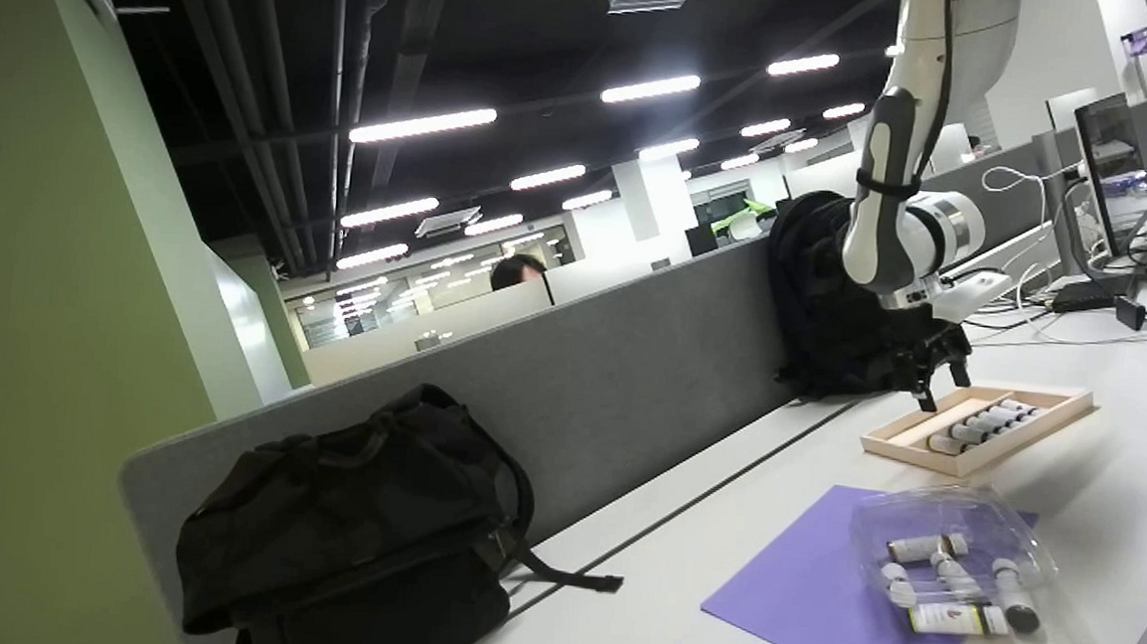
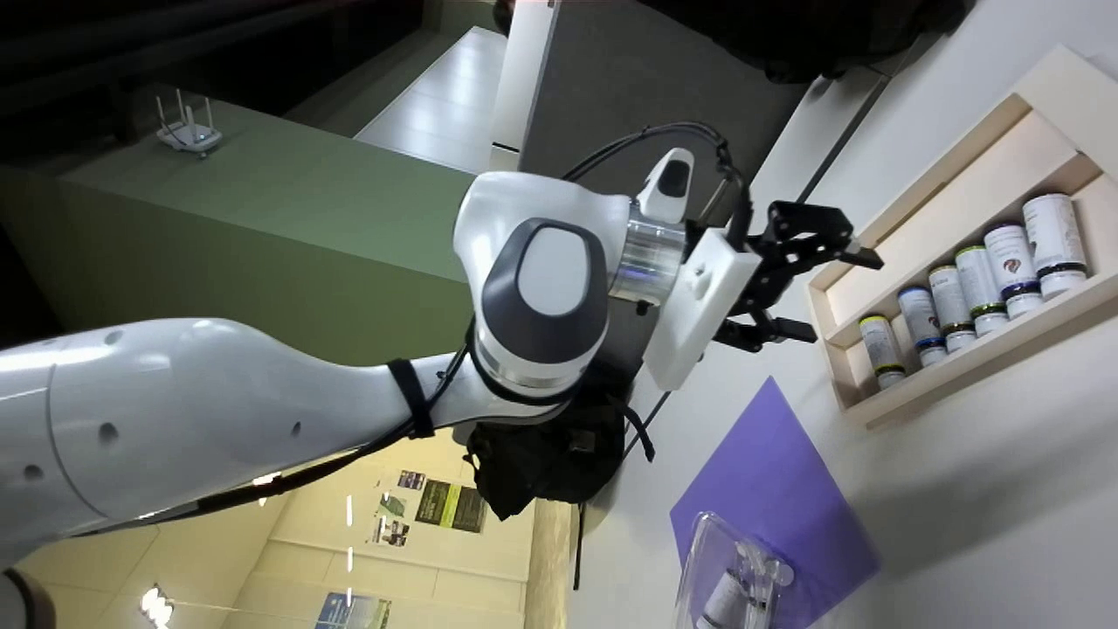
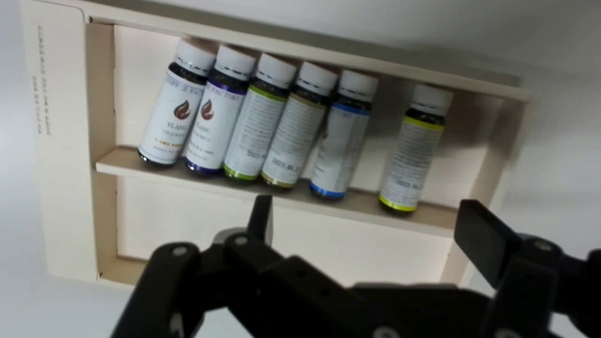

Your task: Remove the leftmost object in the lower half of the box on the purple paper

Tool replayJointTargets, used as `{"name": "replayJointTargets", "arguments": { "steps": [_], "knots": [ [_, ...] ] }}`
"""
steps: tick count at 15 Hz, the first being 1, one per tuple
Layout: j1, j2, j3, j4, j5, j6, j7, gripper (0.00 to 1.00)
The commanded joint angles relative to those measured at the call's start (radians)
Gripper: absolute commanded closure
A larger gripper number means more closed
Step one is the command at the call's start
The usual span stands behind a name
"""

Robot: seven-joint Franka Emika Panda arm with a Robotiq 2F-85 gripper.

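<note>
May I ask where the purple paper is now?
In both exterior views, the purple paper lies on the white table, below and left of the wooden box, partly under the clear plastic container.

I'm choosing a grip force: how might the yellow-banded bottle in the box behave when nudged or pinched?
The yellow-banded bottle would probably roll if nudged, being round, on its side, with gaps either side. Its straight, undented form suggests it should stay stiff when pinched. Its smooth-looking dark shoulder could be slippery.
</note>
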Motion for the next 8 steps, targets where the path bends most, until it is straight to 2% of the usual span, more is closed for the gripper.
{"name": "replayJointTargets", "arguments": {
  "steps": [1,5,8],
  "knots": [
    [-0.095,0.082,0.041,0.064,0.02,0.029,-0.042,0.0],
    [-0.155,0.123,0.073,0.099,0.021,0.018,-0.066,0.0],
    [-0.174,0.117,0.099,0.098,0.023,0.0,-0.079,0.0]
  ]
}}
